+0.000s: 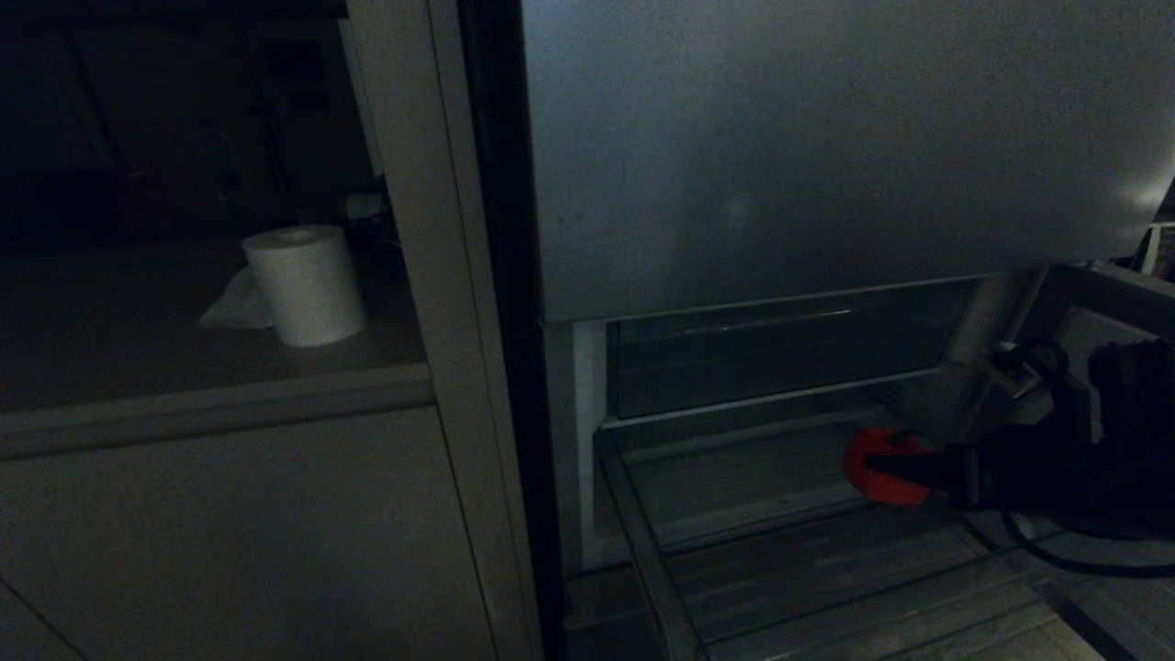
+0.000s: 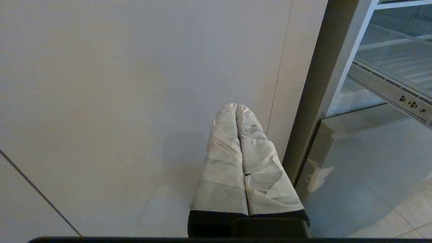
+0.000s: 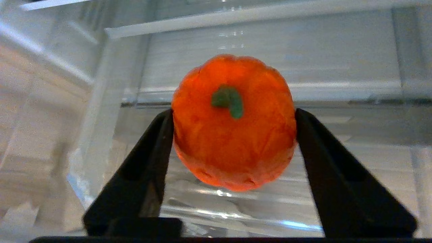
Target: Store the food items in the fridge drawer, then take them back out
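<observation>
The right claw (image 3: 234,135) pinches a red-orange pepper (image 3: 234,125), seemingly a light, smooth, slightly yielding toy, by its round sides over the clear fridge drawer (image 3: 236,209), while the left claw (image 2: 237,109) rests pressed together.

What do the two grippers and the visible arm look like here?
The left gripper has long tapered fingers wrapped in pale grey-white tape over a black base. The right gripper has bare matte-black wedge-shaped fingers; its arm is black, with a black cable looping beneath it.
</observation>
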